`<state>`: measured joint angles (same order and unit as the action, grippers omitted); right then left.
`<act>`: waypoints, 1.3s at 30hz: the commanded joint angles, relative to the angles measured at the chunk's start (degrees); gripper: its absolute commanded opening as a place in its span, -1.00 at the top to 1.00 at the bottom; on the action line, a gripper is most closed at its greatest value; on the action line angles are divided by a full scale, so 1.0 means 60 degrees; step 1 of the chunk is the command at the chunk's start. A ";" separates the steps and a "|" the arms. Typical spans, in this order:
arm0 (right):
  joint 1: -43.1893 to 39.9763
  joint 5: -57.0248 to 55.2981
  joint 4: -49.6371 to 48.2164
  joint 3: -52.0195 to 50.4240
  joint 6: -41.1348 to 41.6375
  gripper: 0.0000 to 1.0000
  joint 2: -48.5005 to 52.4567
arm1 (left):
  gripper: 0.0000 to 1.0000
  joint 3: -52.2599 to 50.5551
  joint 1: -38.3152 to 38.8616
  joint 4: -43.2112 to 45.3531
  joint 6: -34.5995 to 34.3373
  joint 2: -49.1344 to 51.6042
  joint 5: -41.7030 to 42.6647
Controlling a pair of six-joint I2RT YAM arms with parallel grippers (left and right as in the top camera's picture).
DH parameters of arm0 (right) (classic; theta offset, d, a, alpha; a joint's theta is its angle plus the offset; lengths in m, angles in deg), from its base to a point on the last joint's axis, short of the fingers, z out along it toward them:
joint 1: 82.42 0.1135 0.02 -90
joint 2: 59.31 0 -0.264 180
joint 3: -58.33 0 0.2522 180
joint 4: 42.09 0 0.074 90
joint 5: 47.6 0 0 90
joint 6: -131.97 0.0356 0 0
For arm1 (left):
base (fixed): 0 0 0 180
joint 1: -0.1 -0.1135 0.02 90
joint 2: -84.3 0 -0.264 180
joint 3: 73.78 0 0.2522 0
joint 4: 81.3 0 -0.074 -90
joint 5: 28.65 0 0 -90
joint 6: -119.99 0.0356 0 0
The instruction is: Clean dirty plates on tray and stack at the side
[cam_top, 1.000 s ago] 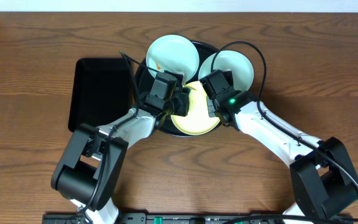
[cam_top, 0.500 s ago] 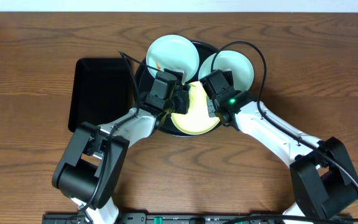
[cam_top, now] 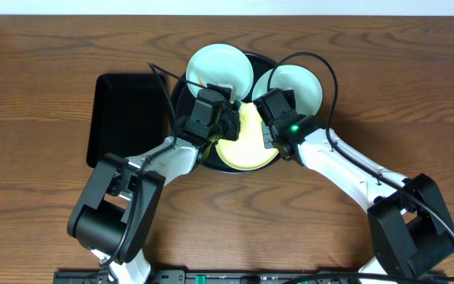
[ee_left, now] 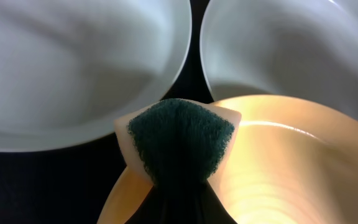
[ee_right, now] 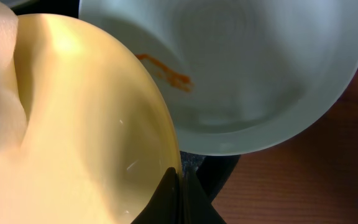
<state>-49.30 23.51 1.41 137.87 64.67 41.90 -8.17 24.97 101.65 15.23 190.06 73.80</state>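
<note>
From above, the round black tray [cam_top: 178, 93] sits toward the far middle of the bench [cam_top: 46, 63], and all three plates crowd it. The left plate [cam_top: 221, 67] and the right plate [cam_top: 296, 83] lie along the far side. The yellow plate [cam_top: 251, 148] is nearer, its edge out to the tray's near rim. The right plate reaches past the tray's rim over bare wood. An oblong tray [cam_top: 128, 118] lies just beside the round one on the left. Open wood runs wide to the left of it, to the right of the plates, and along the near side between the two arms. The left hand [cam_top: 231, 124] and the right hand [cam_top: 266, 130] meet over the yellow plate, close together. A cable [cam_top: 325, 71] loops over the right plate, and a green light [cam_top: 295, 128] glows on the right arm.

At the left wrist, the left hand [ee_left: 179, 190] is clenched on a sponge [ee_left: 179, 143], green scouring face toward the camera. The sponge sits at the yellow plate's [ee_left: 291, 174] edge, where the left plate [ee_left: 73, 68] and right plate [ee_left: 291, 56] come closest. Only a thin black gap of tray [ee_left: 194, 37] parts them.

At the right wrist, the right hand [ee_right: 180, 185] pinches the yellow plate's [ee_right: 86, 124] rim, fingers closed on it. That rim overlaps the right plate [ee_right: 272, 74], which carries an orange smear [ee_right: 166, 70]. Bare bench [ee_right: 316, 174] lies just right.
</note>
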 commanded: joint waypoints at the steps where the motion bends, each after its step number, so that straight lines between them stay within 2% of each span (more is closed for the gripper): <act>1: 0.0055 0.0084 -0.0029 -0.0058 -0.0160 0.98 0.0029 | 0.85 -0.0117 -0.0015 0.0171 0.0233 0.0219 -0.0273; 6: 0.0055 0.0084 -0.0029 -0.0058 -0.0186 0.98 0.0029 | 0.85 -0.0117 -0.0015 0.0546 0.0280 0.0219 -0.0943; 11: 0.0055 0.0084 -0.0029 -0.0058 -0.0186 0.98 0.0029 | 0.85 -0.0113 -0.0015 0.1508 0.0896 0.0153 -0.1093; 14: 0.0055 0.0084 -0.0029 -0.0058 -0.0189 0.98 0.0029 | 0.85 -0.0113 -0.0015 0.2175 0.0965 -0.0408 -0.1290; 16: 0.0055 0.0084 -0.0029 -0.0058 -0.0270 0.98 0.0029 | 0.85 -0.0113 -0.0015 0.2218 0.0998 -0.1056 -0.1931; 21: 0.0055 0.0084 -0.0033 -0.0058 -0.0295 0.98 0.0029 | 0.85 -0.0113 -0.0015 0.1417 0.1668 -0.2863 -0.3799; 25: 0.0055 0.0084 -0.0040 -0.0058 -0.0295 0.98 0.0029 | 0.85 -0.0113 -0.0135 -0.0288 0.1789 -0.4062 -0.5927; 27: 0.0055 0.0084 -0.0062 -0.0058 -0.0295 0.98 0.0029 | 0.85 -0.0113 -0.0437 -0.1242 0.1778 -0.4444 -0.6262; 31: 0.0055 0.0084 -0.0208 -0.0055 -0.0299 0.98 0.0029 | 0.85 -0.0113 -0.1515 -0.3308 0.0925 -0.4721 -0.5971; 35: 0.0051 0.0572 -0.0382 0.0204 -0.0302 0.98 -0.0146 | 0.85 -0.0113 -0.3005 -0.4867 0.0215 -0.4710 -0.4029; 39: -0.0164 0.1147 -0.0390 0.0765 -0.0328 0.98 -0.0758 | 0.85 -0.0113 -0.4448 -0.5319 0.0222 -0.4710 -0.1836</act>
<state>-49.41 27.11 -0.62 138.74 63.43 41.55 -8.89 2.52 70.22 18.44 161.95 51.26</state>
